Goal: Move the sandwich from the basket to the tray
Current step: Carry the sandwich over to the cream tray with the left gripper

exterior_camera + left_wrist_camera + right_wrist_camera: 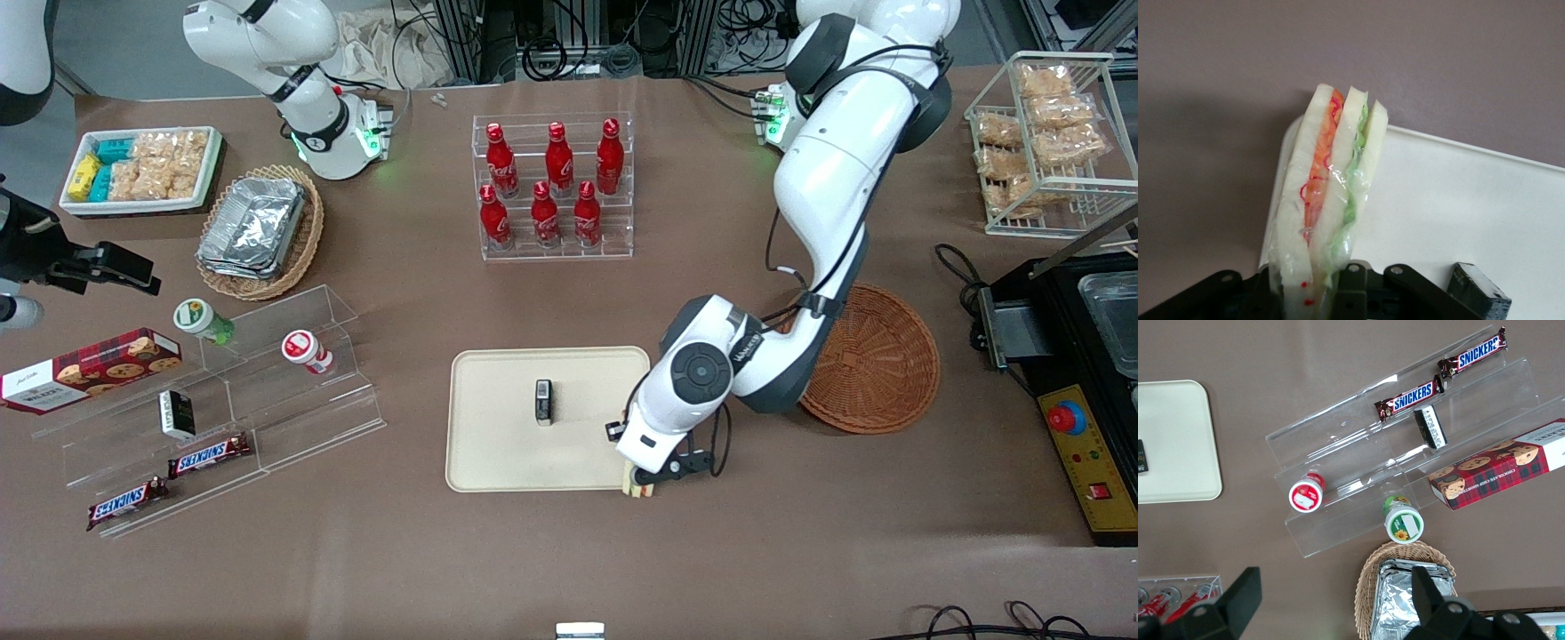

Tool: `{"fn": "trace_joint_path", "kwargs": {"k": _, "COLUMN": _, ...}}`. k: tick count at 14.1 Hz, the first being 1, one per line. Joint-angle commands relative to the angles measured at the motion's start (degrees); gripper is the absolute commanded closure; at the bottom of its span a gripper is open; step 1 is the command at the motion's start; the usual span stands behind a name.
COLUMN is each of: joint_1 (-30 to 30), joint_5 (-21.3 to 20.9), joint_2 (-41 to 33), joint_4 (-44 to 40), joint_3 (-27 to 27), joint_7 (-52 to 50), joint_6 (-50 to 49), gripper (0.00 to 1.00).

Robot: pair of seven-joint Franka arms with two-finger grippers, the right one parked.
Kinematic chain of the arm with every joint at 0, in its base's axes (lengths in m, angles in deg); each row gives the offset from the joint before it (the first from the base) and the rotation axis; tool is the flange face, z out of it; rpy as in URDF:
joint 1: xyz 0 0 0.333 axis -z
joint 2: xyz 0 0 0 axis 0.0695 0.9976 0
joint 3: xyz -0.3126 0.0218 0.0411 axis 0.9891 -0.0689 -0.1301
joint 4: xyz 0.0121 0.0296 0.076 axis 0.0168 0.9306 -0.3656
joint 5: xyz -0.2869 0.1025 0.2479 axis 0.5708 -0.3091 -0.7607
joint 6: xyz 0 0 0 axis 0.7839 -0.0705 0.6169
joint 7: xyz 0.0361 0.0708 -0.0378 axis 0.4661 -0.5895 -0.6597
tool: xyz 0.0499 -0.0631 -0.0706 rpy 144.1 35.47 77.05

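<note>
A brown cloth-covered table (pixel 551 551) carries a flat cream-beige rectangular tray (pixel 498 444), a round reddish-brown wicker basket (pixel 880 364), a clear acrylic rack of red bottles (pixel 553 191), a stepped clear acrylic snack stand (pixel 267 400), a tan wicker basket of foil containers (pixel 258 231) and a white snack bin (pixel 138 169). The left arm's gripper (pixel 642 484) hangs over the tray's corner nearest the front camera.

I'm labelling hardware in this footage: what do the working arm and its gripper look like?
The left arm has glossy white rounded shells with dark grey joint sections and a round dark grey cap at the wrist. A thin black cable runs along it, and green lights glow at its base. The gripper, at the tray's corner nearest the front camera, has a white body with black fingers.
</note>
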State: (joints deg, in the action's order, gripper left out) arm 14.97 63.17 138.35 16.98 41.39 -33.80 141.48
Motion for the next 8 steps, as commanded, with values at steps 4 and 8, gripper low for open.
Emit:
{"fn": "trace_joint_path", "kwargs": {"k": 4, "joint_1": 3.0, "joint_5": -1.3, "joint_2": 2.2, "joint_4": -2.9, "joint_3": -0.5, "joint_7": -3.4, "joint_6": -0.5, "gripper": 1.0}}
{"fn": "trace_joint_path", "kwargs": {"k": 8, "joint_1": 3.2, "joint_5": -1.6, "joint_2": 1.2, "joint_4": 0.0, "joint_3": -0.5, "joint_7": -4.7, "joint_6": -0.8, "gripper": 0.94}}
